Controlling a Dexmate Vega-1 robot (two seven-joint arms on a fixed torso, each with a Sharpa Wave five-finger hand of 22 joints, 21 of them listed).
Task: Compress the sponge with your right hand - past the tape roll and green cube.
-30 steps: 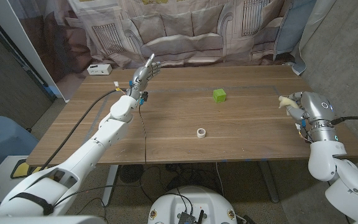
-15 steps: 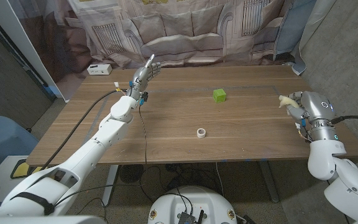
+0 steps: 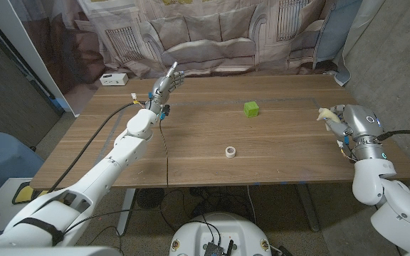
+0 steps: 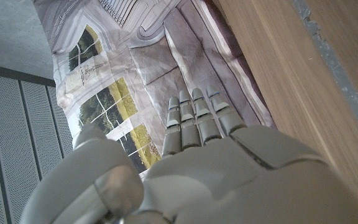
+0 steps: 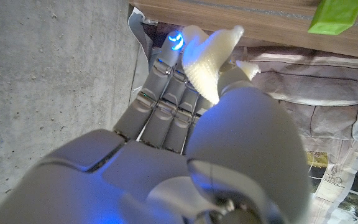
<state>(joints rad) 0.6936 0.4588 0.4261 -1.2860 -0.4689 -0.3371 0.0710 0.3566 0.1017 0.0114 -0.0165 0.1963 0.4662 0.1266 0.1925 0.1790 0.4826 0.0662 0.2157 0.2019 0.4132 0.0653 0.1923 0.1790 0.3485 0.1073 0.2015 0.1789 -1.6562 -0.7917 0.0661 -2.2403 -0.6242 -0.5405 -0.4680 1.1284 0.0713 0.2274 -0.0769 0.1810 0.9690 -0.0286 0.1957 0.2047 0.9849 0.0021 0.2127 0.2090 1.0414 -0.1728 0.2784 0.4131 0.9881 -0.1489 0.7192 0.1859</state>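
Backdrop: we see a printed curtain (image 3: pixel 212 35) with a sofa and windows hanging behind the wooden table (image 3: pixel 212 153); a small white box (image 3: pixel 112 79) sits at the far left corner.
Sponge: we find the pale yellow sponge (image 3: pixel 327 114) at the table's right edge, pinched in our right hand (image 3: pixel 347 124). In the right wrist view the sponge (image 5: pixel 210 53) pokes out between thumb and fingers, much of it covered by the hand (image 5: pixel 185 143), so we cannot judge how far it is squashed.
Green cube: the green cube (image 3: pixel 251 109) stands mid-table, well apart from the sponge; in the right wrist view the cube (image 5: pixel 334 15) is cut off by the frame edge.
Tape roll: the tape roll (image 3: pixel 230 151) lies nearer us than the cube, small and hard to make out.
Left hand: our left hand (image 3: pixel 166 83) is raised near the far left part of the table, holding nothing; in the left wrist view the hand (image 4: pixel 191 162) has its fingers (image 4: pixel 194 121) straight and side by side.
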